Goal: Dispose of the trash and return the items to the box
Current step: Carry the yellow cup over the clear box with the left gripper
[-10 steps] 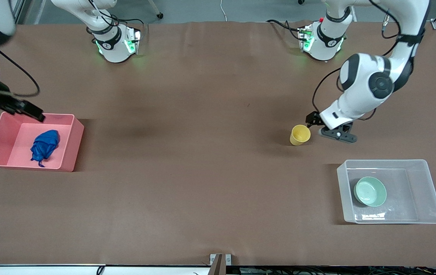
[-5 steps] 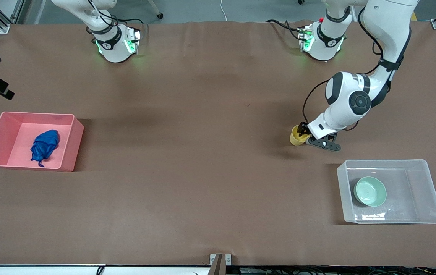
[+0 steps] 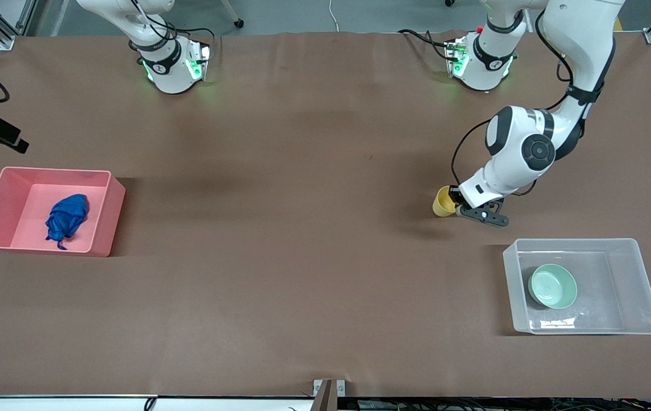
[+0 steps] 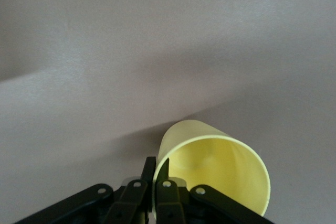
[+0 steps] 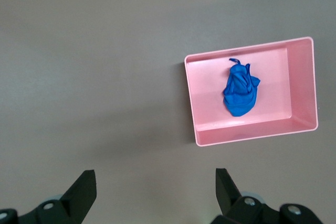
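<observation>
- Your left end effector [image 3: 455, 204] is pinching the rim of the small yellow plastic cup [image 3: 443, 201]: in the left wrist view one finger [image 4: 148, 171] sits outside the wall and the other inside, pressed onto the thin wall of the cup [image 4: 212, 169].
- The cup stands on the brown bench [image 3: 302, 171], farther from the front camera than the clear rectangular plastic tub [image 3: 639, 285], with a strip of bare bench between them.
- The tub sits toward the left arm's end of the bench; its walls are smooth and see-through, with rounded corners.
- The shallow round mint-green bowl [image 3: 553, 286] lies inside the tub, close to the wall that faces the middle of the bench; the rest of the tub floor is open.
- Your right end effector [image 5: 152, 192] has its fingers spread wide and holds nothing; it waits high over the bench beside the pink rectangular bin [image 5: 302, 85].
- The crumpled bright blue cloth wad [image 3: 67, 218] lies inside the pink bin [image 3: 109, 214], apart from all four walls, its thin tail pointing toward the front camera.
- A wide stretch of matte brown bench lies bare between the pink bin and the cup.
</observation>
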